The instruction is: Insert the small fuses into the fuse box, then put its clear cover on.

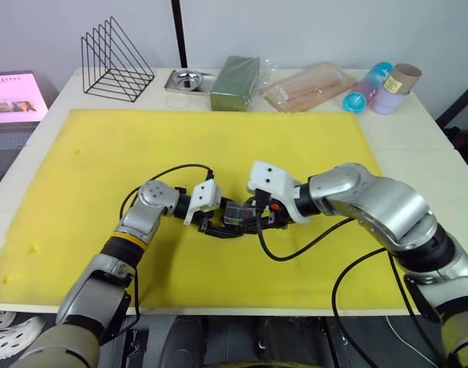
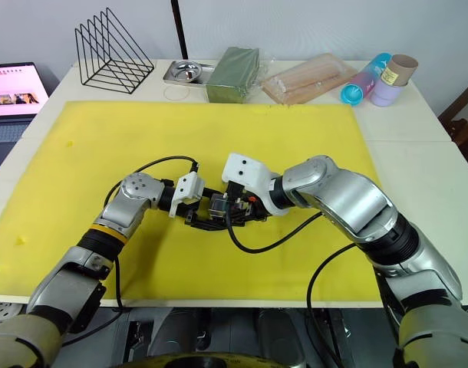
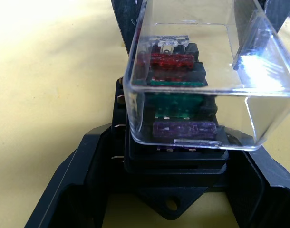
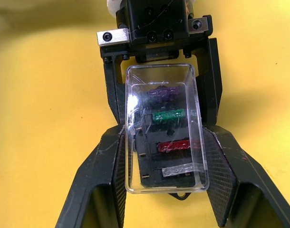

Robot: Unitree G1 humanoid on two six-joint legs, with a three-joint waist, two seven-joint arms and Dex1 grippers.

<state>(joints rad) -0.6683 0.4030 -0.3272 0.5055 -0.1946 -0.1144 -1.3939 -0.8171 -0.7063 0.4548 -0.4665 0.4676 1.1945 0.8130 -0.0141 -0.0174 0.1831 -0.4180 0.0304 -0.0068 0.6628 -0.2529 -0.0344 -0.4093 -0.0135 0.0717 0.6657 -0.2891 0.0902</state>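
Cover (image 4: pixel 166 128) clamped in my right pincer (image 4: pixel 166 166) sits tilted over the box (image 3: pixel 176 161) my left pincer (image 3: pixel 173 190) clamps; pressing now could jam it.

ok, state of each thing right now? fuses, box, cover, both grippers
small fuses: all four seated in the box
fuse box: held between left gripper's fingers
clear cover: over the box, tilted, not seated
left gripper: shut on fuse box
right gripper: shut on clear cover
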